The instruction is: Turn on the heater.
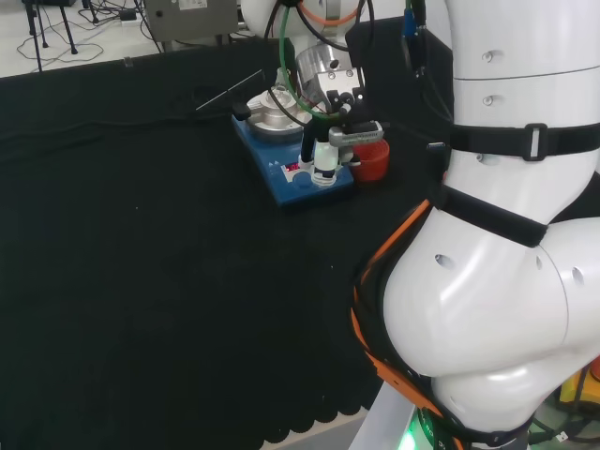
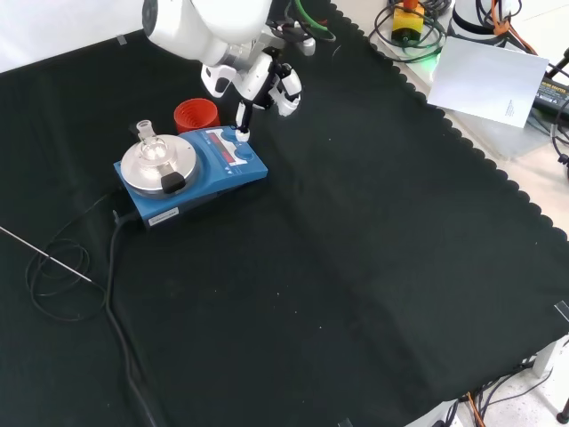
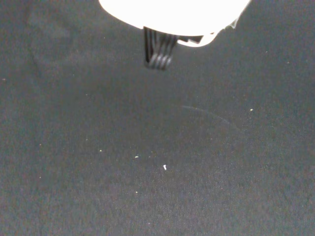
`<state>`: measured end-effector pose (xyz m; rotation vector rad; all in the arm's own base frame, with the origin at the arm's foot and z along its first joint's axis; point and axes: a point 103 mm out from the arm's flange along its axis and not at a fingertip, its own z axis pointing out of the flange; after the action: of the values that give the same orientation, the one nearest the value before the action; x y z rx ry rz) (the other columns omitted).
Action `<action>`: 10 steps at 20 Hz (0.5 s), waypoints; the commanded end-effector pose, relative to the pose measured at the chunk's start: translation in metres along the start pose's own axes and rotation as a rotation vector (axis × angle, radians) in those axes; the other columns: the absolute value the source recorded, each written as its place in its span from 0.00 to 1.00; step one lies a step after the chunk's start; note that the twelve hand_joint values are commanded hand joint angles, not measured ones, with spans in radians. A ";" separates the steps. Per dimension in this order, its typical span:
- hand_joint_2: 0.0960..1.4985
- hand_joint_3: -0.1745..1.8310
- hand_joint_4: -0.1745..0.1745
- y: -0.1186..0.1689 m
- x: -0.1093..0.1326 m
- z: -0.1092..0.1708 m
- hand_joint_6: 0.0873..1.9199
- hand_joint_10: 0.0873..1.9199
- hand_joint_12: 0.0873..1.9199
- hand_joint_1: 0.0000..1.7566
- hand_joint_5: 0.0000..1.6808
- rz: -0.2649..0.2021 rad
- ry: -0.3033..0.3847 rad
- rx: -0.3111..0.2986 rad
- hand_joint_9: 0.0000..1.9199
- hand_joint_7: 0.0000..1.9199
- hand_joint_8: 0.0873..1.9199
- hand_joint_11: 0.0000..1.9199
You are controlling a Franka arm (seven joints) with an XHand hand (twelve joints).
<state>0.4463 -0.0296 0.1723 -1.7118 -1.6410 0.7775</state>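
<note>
Heater [image 2: 197, 169] is a blue box, round silver plate on top; hand [image 2: 267, 84] pokes one straight finger onto its front panel.

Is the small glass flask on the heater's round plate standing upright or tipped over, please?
Upright. In the front view the flask stands on the heater plate with its neck pointing up, apart from the hand.

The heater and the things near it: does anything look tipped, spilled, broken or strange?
Nothing stands out. The blue heater sits flat on the black cloth, a small glass flask upright on its round plate. The red ring stands behind it. The hand reaches down to the front panel.
</note>
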 end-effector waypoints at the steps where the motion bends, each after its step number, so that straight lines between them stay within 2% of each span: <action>1: 0.36 0.62 0.41 0.004 0.005 0.002 0.00 0.71 0.68 0.80 0.18 -0.008 -0.006 0.022 0.91 0.84 0.70 0.73; 10: 0.36 0.62 0.41 0.006 0.007 0.003 0.00 0.71 0.68 0.80 0.18 0.001 -0.009 0.033 0.91 0.85 0.70 0.73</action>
<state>0.4477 -0.0225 0.1663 -1.6923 -1.6276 0.8094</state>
